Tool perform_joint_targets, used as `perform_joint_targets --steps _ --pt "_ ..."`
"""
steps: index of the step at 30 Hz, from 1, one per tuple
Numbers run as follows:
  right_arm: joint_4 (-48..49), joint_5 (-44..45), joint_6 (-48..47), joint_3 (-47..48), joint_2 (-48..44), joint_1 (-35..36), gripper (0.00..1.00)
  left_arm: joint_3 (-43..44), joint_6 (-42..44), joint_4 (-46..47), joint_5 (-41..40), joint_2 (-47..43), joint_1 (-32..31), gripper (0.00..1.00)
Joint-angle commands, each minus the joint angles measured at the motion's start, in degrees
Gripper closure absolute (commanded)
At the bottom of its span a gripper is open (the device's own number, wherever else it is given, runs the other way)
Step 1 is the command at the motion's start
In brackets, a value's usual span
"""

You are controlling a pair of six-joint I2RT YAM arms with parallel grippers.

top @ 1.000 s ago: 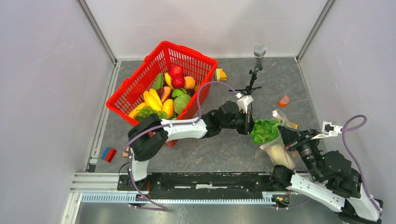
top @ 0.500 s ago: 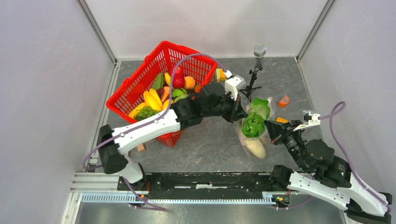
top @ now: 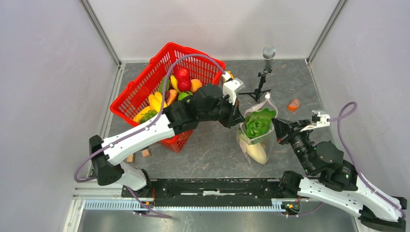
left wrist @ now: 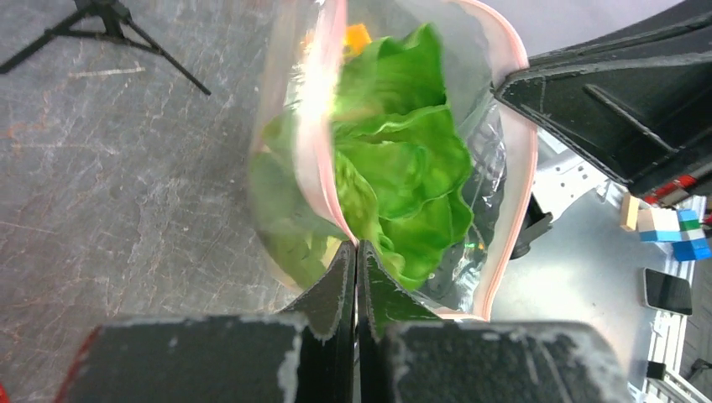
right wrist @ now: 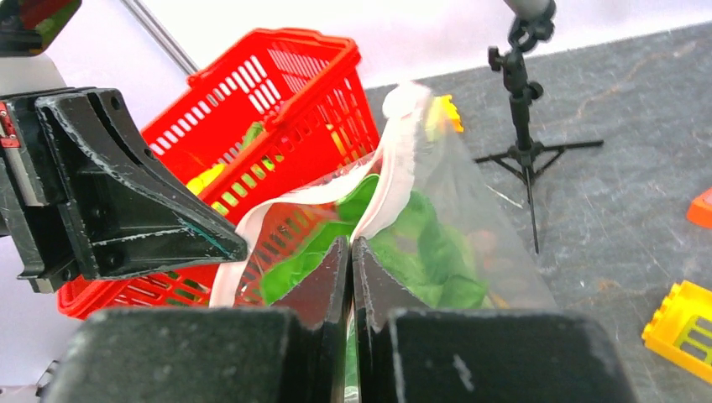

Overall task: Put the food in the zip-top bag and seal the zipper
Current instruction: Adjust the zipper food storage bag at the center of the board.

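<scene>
The zip-top bag (top: 255, 137) hangs in mid-table between both grippers, its mouth held apart. Green lettuce (top: 256, 123) fills its top and a cream-white vegetable (top: 257, 152) lies at its bottom. My left gripper (top: 239, 123) is shut on the near side of the pink zipper (left wrist: 312, 143); the left wrist view shows its tips (left wrist: 357, 245) pinched on the strip with the lettuce (left wrist: 403, 159) just beyond. My right gripper (top: 276, 127) is shut on the opposite strip (right wrist: 395, 159), tips (right wrist: 350, 240) closed on it. More food (top: 183, 79) sits in the red basket (top: 145, 82).
A microphone on a small tripod (top: 263, 72) stands behind the bag. An orange piece (top: 293, 104) lies at the right, a yellow block (right wrist: 684, 323) near it. Small wooden blocks (top: 145, 152) lie in front of the basket. Grey walls close in both sides.
Both grippers carried the bag left and away from the near edge, from the right side to mid-table. The left arm drew back to the left and rose. The bag's mouth now stands wider.
</scene>
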Motion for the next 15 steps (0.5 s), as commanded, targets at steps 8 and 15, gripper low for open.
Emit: perform_joint_targets --steps 8,15 --pt "10.1 -0.8 -8.1 7.1 2.4 0.3 0.93 -0.2 0.7 3.2 -0.3 -7.7 0.3 0.98" --pt "13.6 -7.6 -12.6 10.0 7.0 0.4 0.94 -4.2 0.9 3.3 -2.5 -11.3 0.7 0.98"
